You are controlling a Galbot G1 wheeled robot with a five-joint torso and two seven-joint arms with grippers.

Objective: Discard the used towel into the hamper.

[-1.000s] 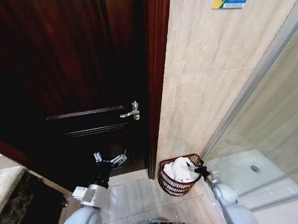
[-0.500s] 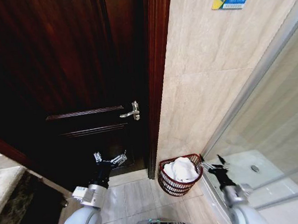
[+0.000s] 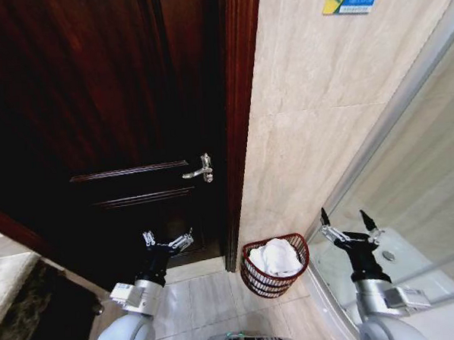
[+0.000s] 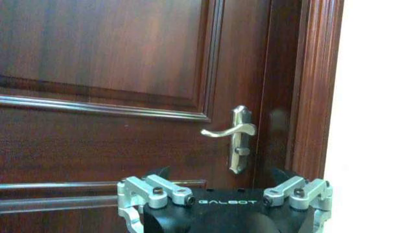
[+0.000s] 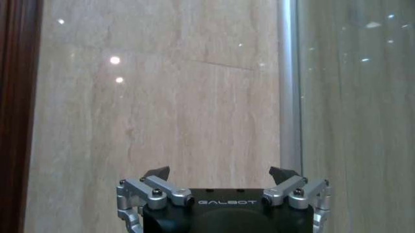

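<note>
**Towel in the hamper, both claws empty**

The right gripper (image 3: 350,228) hangs raised with its fingers spread wide and nothing between them; below it and toward the robot's left stands the hamper (image 3: 257,279) on the tiled floor, set against the beige wall; the white towel (image 3: 275,256) lies bundled inside the hamper, heaped up to about its rim, well apart from this claw; just beyond the claw runs the metal edge of the glass shower screen (image 3: 410,175), and in the right wrist view the same claw (image 5: 220,172) faces the tiled wall (image 5: 162,107) beside that edge.

The left gripper (image 3: 168,240) is held low before the dark wooden door (image 3: 94,108), fingers likewise spread and empty; the door handle (image 3: 200,171) sits above it and slightly to the right; the hamper stands to its right, past the door frame (image 3: 236,124); the left wrist view shows this claw (image 4: 224,172) pointed at the handle (image 4: 234,133).
</note>
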